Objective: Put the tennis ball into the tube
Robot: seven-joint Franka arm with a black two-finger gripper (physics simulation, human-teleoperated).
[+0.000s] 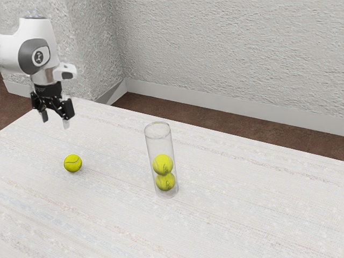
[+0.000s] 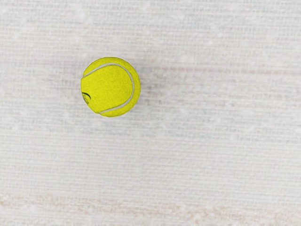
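In the tube (image 1: 153, 144), the upper ball (image 1: 163, 164) partly hides the lower ball (image 1: 165, 183). Gripper (image 1: 55, 120): fingers apart, above the tennis ball (image 1: 73, 163), inboard of the pale table's (image 1: 242, 204) visible corner. Beyond: textured wall (image 1: 231, 48), brown floor (image 1: 226, 115).

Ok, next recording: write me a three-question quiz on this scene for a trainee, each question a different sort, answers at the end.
1. Multiple choice: how many tennis balls are inside the clear tube?
A) none
B) two
C) three

2. True or false: the tool is open and holds nothing.

3. Fill in the blank: the loose ball lies on the table, toward the exterior view's ____ from the clear tube.

Key: 1. B; 2. true; 3. left
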